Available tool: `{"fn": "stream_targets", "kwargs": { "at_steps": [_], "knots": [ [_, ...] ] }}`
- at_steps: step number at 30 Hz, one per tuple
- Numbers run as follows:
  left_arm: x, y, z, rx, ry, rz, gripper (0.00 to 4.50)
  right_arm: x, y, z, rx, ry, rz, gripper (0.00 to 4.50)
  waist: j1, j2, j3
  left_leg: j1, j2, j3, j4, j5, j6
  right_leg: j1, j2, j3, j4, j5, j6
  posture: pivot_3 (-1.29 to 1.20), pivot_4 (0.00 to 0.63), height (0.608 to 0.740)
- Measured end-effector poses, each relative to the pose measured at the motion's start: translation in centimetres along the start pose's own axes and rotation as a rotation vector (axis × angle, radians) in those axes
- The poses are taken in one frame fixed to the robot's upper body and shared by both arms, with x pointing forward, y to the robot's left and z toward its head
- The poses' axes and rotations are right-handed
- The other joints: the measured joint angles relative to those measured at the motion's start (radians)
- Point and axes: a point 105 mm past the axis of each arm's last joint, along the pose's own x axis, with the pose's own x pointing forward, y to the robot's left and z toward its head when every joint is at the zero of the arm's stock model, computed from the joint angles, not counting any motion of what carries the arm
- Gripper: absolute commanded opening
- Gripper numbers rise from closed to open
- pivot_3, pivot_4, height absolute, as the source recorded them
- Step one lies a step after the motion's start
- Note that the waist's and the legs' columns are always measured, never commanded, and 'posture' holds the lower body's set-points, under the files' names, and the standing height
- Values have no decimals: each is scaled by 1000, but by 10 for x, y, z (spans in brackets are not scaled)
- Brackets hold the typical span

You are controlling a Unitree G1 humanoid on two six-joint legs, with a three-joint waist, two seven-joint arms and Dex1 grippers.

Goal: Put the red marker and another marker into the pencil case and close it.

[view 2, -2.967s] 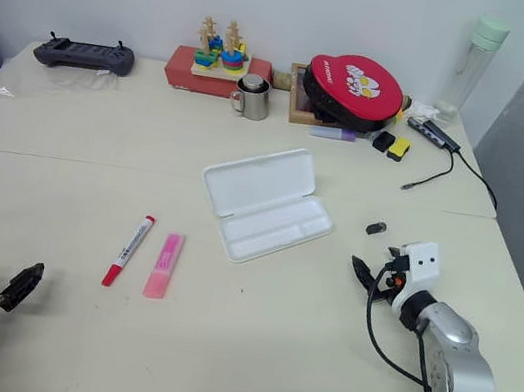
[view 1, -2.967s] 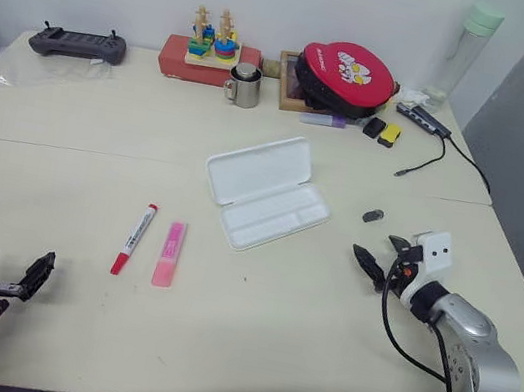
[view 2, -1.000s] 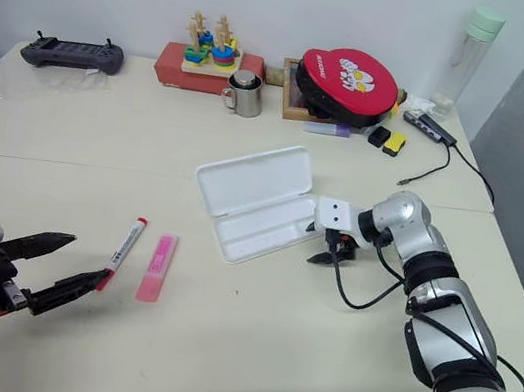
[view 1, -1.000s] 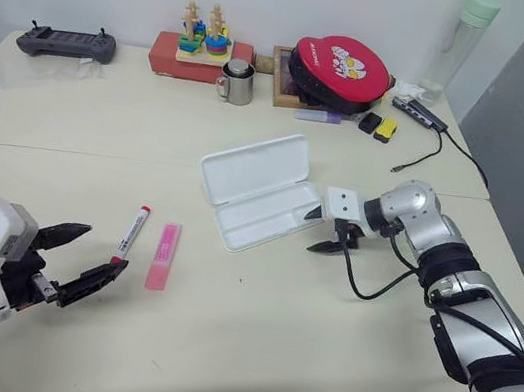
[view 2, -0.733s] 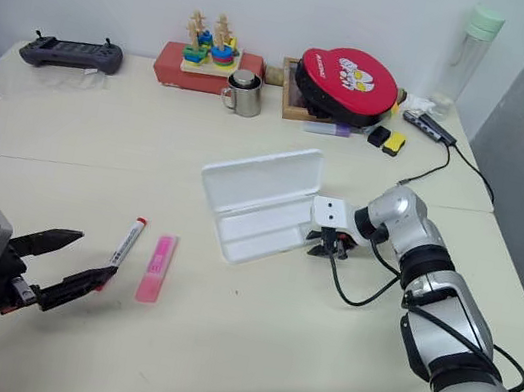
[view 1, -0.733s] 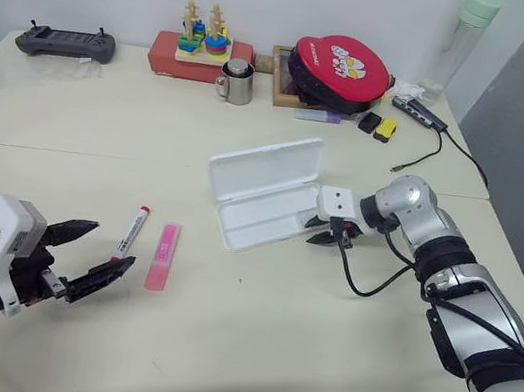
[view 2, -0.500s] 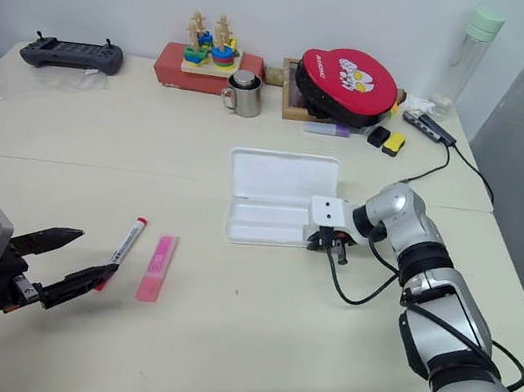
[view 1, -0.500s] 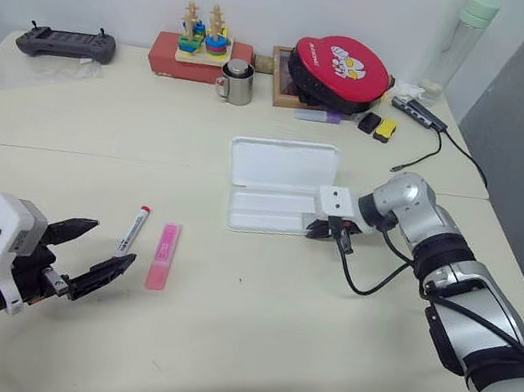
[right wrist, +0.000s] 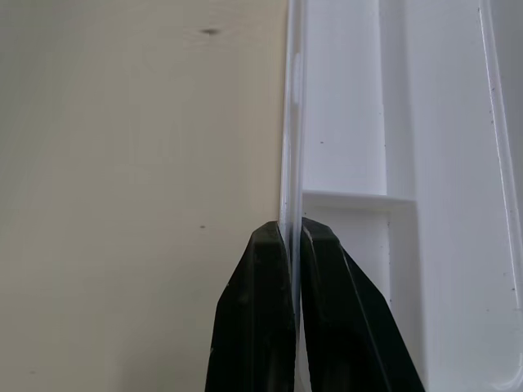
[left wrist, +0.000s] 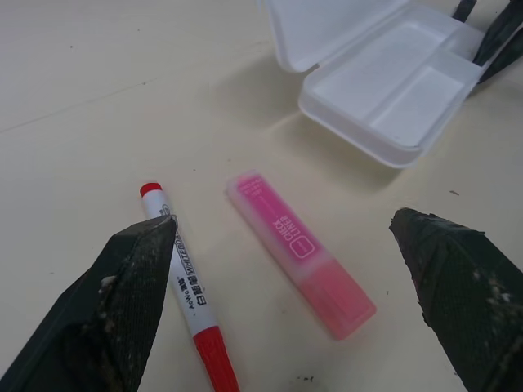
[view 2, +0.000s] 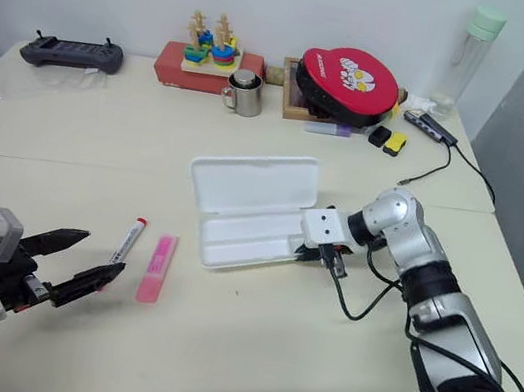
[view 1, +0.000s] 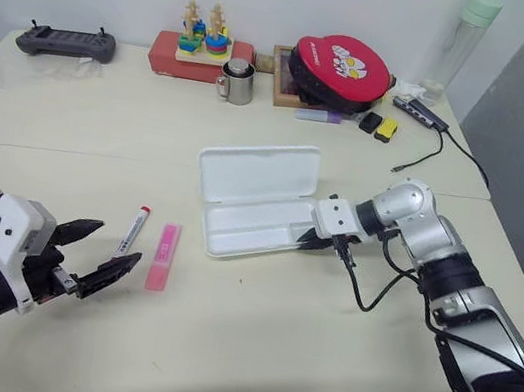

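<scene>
The white pencil case (view 1: 256,173) lies open mid-table, its lid tilted up behind the tray. My right gripper (view 1: 308,237) is shut on the tray's front wall (right wrist: 292,122) near its right end, one finger inside and one outside. To the left, the red marker (view 1: 132,231) and the pink highlighter (view 1: 162,256) lie side by side on the table. My left gripper (view 1: 119,242) hovers wide open just left of them, holding nothing. The left wrist view shows the red marker (left wrist: 184,286), the highlighter (left wrist: 298,253) and the case (left wrist: 384,82) beyond.
Along the back edge stand a game controller (view 1: 66,42), a wooden toy on a red box (view 1: 200,43), a metal cup (view 1: 240,83), a red round pouch (view 1: 345,69), a purple marker (view 1: 315,116), a bottle (view 1: 458,43) and a cable (view 1: 423,118).
My right gripper has shut on the case's front wall and dragged it nearer and to the left, turning it. The left gripper has risen and moved toward the markers, still open.
</scene>
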Motion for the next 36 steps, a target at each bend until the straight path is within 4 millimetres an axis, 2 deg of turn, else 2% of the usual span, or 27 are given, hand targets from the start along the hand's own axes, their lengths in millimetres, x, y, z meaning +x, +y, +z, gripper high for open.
{"fn": "stream_targets", "kwargs": {
  "at_steps": [6,11,19,24,31,36],
  "knots": [
    [5,2,0,-6,-5,-7,4500,4,34,15,36,-21,26,37,4,0,0,0,0,0,1,0,0,0,0,0,0,0,0,0,150,740],
    [7,3,0,-7,-4,-13,4500,2,38,18,60,-2,10,37,-2,0,0,1,0,0,1,0,0,0,0,0,0,0,1,0,150,740],
    [12,6,-4,-15,4,-25,4500,23,50,20,134,21,2,37,0,0,0,0,0,0,1,0,0,0,0,0,0,0,1,0,150,740],
    [12,8,-4,-7,11,-23,4500,25,50,26,148,17,-11,37,0,0,0,0,0,0,1,0,0,0,0,0,0,0,1,0,150,740],
    [12,7,-3,-3,11,-32,4500,27,54,10,168,74,-21,1550,0,-1,0,0,0,0,1,0,0,0,0,0,0,0,1,0,150,740],
    [12,7,-3,-2,11,-33,4500,27,54,10,173,71,-23,2753,0,0,0,0,0,0,1,0,0,0,0,0,0,0,1,0,150,740]
  ]
}}
